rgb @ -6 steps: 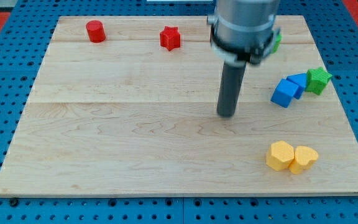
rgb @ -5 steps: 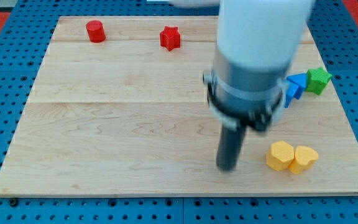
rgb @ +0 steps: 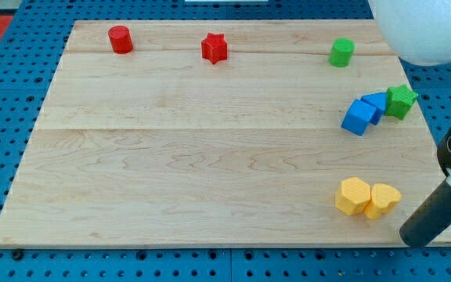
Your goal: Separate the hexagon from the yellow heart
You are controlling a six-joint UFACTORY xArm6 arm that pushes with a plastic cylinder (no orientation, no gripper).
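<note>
The yellow hexagon (rgb: 353, 195) lies near the board's bottom right and touches the yellow heart (rgb: 384, 199) on its right side. My tip (rgb: 413, 237) is at the board's bottom right corner, just below and to the right of the heart, a short gap away from it.
A red cylinder (rgb: 120, 38) and a red star (rgb: 214, 48) sit along the view's top. A green cylinder (rgb: 340, 52) is at the top right. Two blue blocks (rgb: 363, 112) and a green star (rgb: 401, 101) cluster at the right edge. The wooden board (rgb: 171, 157) rests on a blue pegboard.
My tip has moved from the board's middle toward the view's bottom, then right, past the yellow pair to the bottom right corner. The blocks have not moved.
</note>
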